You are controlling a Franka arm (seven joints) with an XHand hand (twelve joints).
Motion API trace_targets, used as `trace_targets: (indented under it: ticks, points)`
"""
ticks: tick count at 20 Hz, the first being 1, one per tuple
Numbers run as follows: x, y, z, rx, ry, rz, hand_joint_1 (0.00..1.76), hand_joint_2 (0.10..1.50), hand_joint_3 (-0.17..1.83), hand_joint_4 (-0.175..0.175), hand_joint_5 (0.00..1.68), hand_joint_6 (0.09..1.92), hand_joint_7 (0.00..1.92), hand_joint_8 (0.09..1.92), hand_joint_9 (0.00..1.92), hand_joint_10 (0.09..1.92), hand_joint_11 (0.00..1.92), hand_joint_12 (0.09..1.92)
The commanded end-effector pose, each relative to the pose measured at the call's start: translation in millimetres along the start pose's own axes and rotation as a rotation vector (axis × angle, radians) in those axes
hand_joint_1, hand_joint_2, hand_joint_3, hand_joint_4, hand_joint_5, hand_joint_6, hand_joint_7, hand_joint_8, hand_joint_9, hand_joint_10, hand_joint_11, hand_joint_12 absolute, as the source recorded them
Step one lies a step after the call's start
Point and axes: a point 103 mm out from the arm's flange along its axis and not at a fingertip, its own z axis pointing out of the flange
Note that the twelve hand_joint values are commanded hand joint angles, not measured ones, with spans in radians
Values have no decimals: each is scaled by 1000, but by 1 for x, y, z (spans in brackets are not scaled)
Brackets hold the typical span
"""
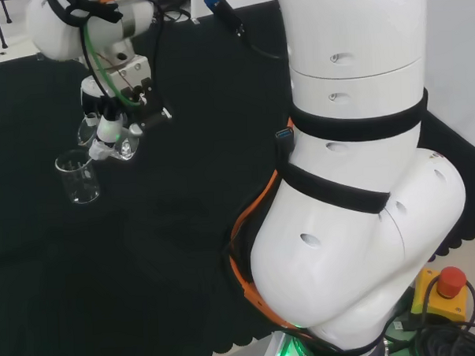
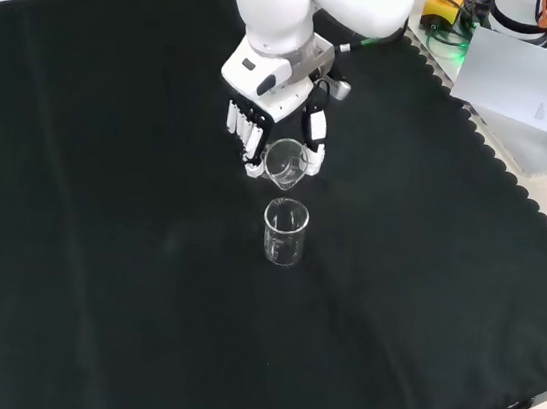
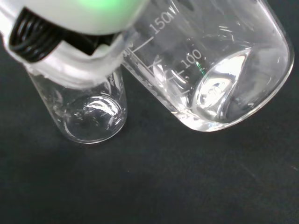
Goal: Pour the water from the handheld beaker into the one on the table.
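While you look at the front view, you see the hand point(image 2: 269, 123) hanging over the black cloth point(image 2: 97, 242) with its fingers point(image 2: 245, 135) and thumb curled around a clear beaker point(image 2: 285, 163) — this is the handheld one. It is tilted, with its mouth turned toward the camera and slightly down. Just below it in this view, a second clear beaker point(image 2: 284, 232) stands upright on the cloth, near the held one but apart from it.

From the head view, you find the hand point(image 1: 115, 120) at the upper left, and the standing beaker point(image 1: 77, 176) is just to its lower left.

Through the wrist view, the held beaker point(image 3: 219, 60) lies slanted and shows printed scale marks — a little water gathers in its lower corner. The standing beaker point(image 3: 91, 114) sits beside it.
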Motion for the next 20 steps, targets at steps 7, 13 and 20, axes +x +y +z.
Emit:
trace_targets:
  ticks: [7, 13, 20]
  points:
    - [14, 5, -13, 54, -172, 38, 1126, 600, 960, 11, 1091, 1144, 1421, 978, 1211, 1086, 1082, 947]
    - [17, 4, -15, 94, -241, 36, 1125, 600, 962, 12, 1089, 1148, 1421, 982, 1211, 1089, 1084, 947]
    - [24, 5, -18, 133, -306, 38, 1121, 600, 972, 17, 1082, 1168, 1415, 999, 1208, 1099, 1084, 946]
